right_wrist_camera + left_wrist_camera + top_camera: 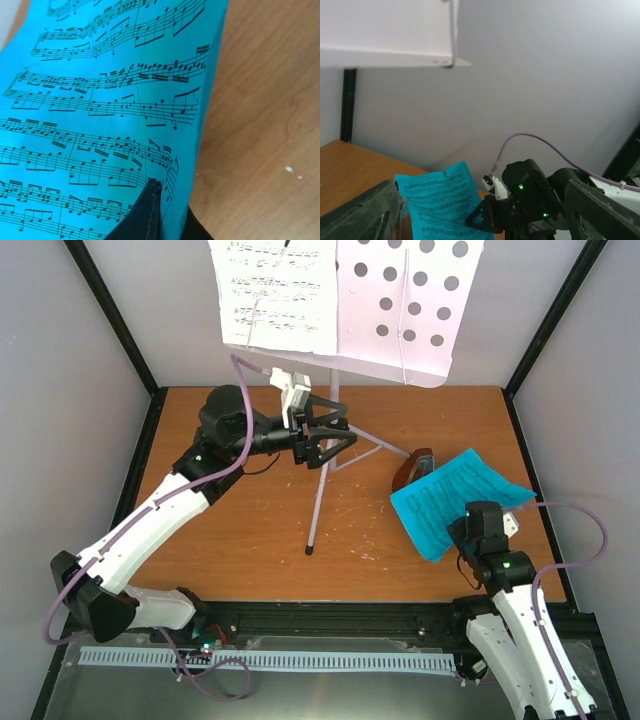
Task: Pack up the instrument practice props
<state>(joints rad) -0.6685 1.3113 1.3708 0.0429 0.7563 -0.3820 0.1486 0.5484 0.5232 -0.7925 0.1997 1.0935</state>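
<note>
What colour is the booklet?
Teal booklet, printed with black music notes; clearest in the right wrist view.

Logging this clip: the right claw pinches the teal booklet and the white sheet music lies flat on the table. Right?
Not quite. The white sheet music is not on the table; it rests on the music stand's desk, as the top external view shows. The right claw does pinch the teal booklet.

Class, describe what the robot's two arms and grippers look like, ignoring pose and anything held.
The left arm and right arm share glossy white shells, matte black joints, a looping lavender cable and a small green light. The left gripper has black, open-framed triangular fingers with a white camera block beside them; the right gripper shows dark, tapered fingers.
</note>
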